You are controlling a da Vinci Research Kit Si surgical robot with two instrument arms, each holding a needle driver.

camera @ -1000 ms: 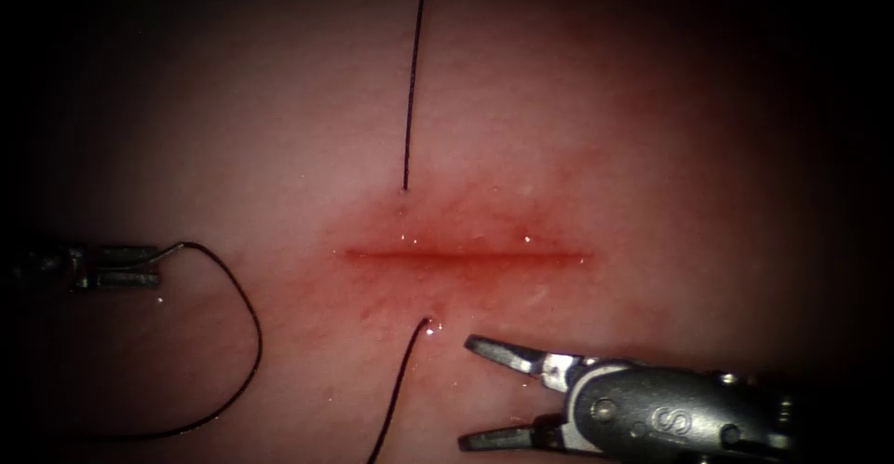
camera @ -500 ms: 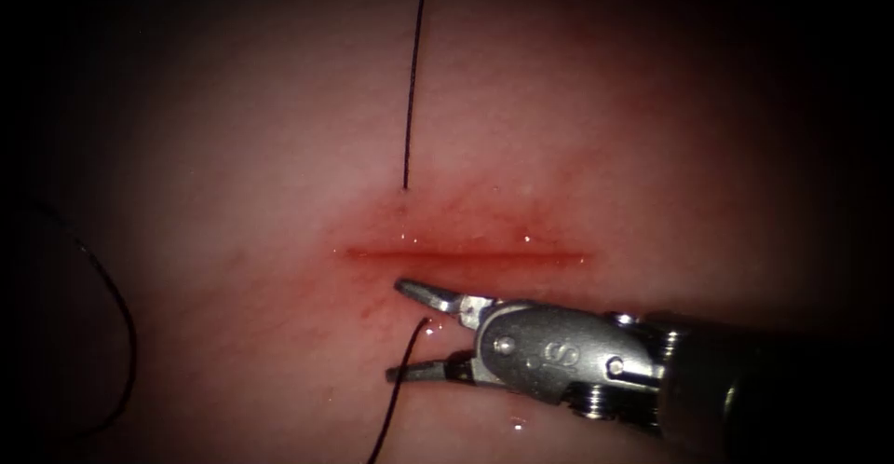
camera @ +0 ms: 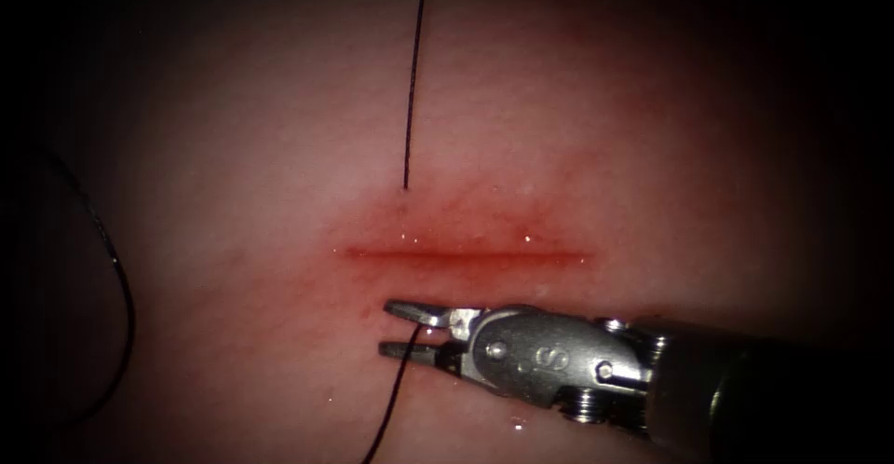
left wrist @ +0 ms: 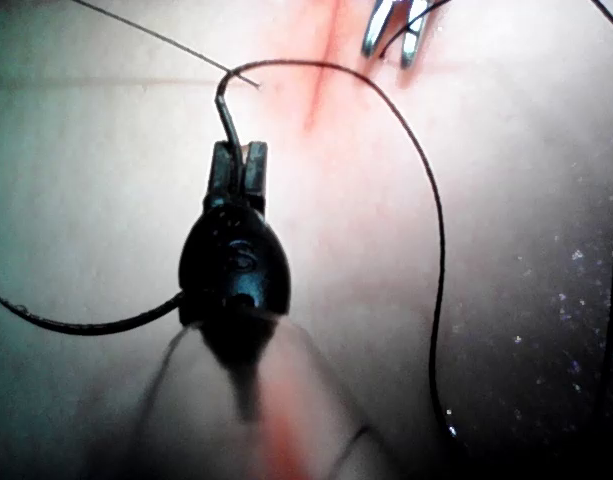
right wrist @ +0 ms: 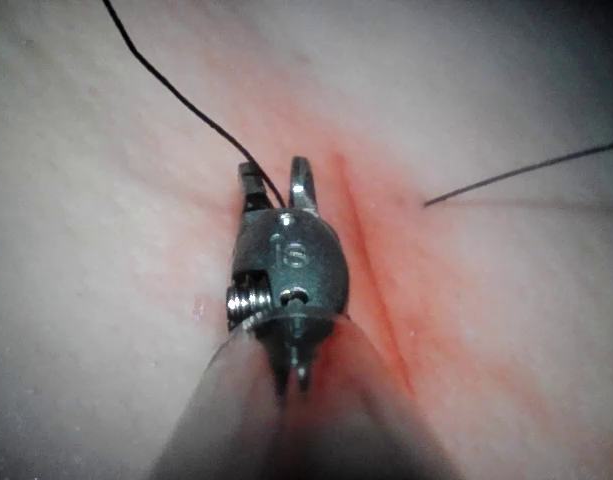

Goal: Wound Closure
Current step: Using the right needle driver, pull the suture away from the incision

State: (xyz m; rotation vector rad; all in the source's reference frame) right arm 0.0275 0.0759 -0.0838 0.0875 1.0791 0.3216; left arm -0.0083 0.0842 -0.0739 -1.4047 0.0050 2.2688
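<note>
While right hand [camera: 396,331] straddles thread [camera: 402,382] part-open below cut [camera: 466,255], left hand [left wrist: 237,164] clamps needle [left wrist: 227,118].

left tool [left wrist: 238,160]: my jaws clamped on the needle [left wrist: 229,112] near its rear end, wrist straight along the shaft | right tool [camera: 405,331]: my jaws slightly parted, straddling the thread [camera: 396,389], wrist level, shaft entering from the right

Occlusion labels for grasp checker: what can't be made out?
Left wrist view: left arm's silver-jawed tool grips the dark curved steel needle, out of the pink tissue; where along its curve, its black body hides.
Endoscope view: right arm's metal tool, jaws open astride thin black thread; touching or not, too small.
</note>
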